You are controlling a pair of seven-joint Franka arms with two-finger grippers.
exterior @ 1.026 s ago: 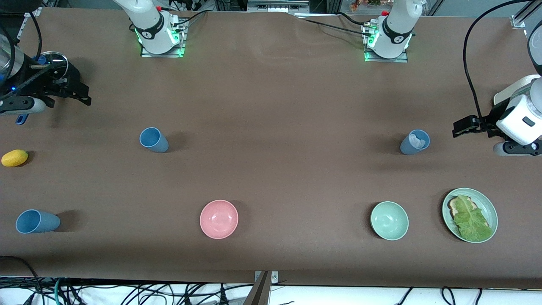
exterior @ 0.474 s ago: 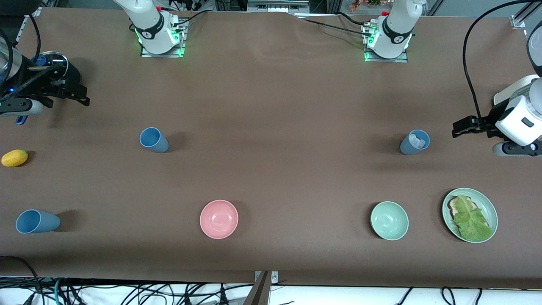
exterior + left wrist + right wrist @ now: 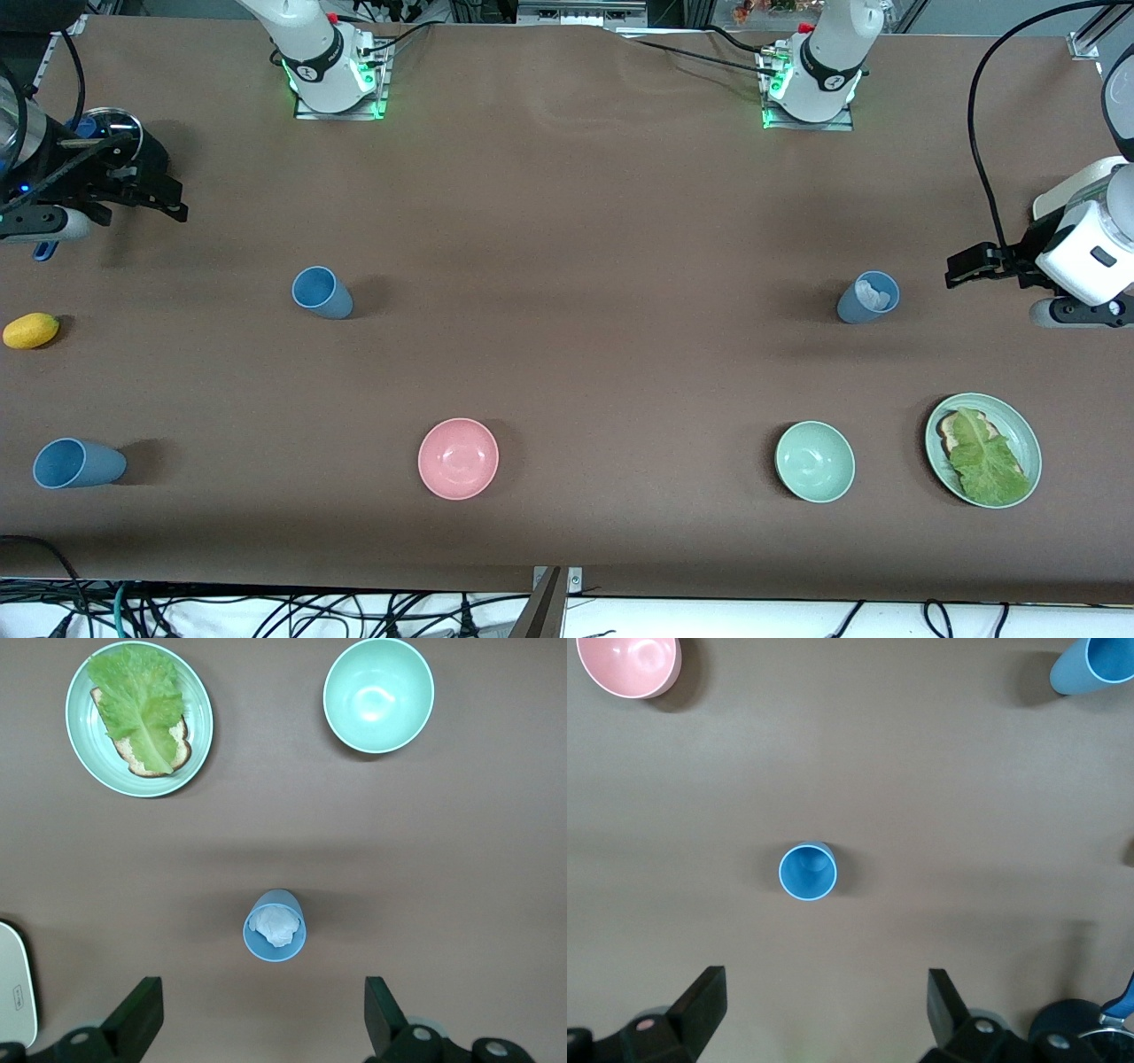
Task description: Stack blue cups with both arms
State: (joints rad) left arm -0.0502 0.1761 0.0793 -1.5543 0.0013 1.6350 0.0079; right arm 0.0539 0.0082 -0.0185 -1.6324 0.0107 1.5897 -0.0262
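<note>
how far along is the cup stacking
Done: nothing. All three blue cups stand apart, unstacked; one holds something white. In hand: nothing. The left gripper and right gripper are open, high over the table's ends. Left: every pickup and stack.

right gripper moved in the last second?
Barely: the right gripper edged toward the table's edge, away from the upright blue cup. Jaws open.

Blue cups (image 3: 323,292), pink bowl (image 3: 458,458), pale green bowl (image 3: 814,462).

Brown table (image 3: 567,221) carries three blue cups (image 3: 323,293), two bowls (image 3: 458,458), plate (image 3: 1028,439), lemon (image 3: 30,330).
</note>
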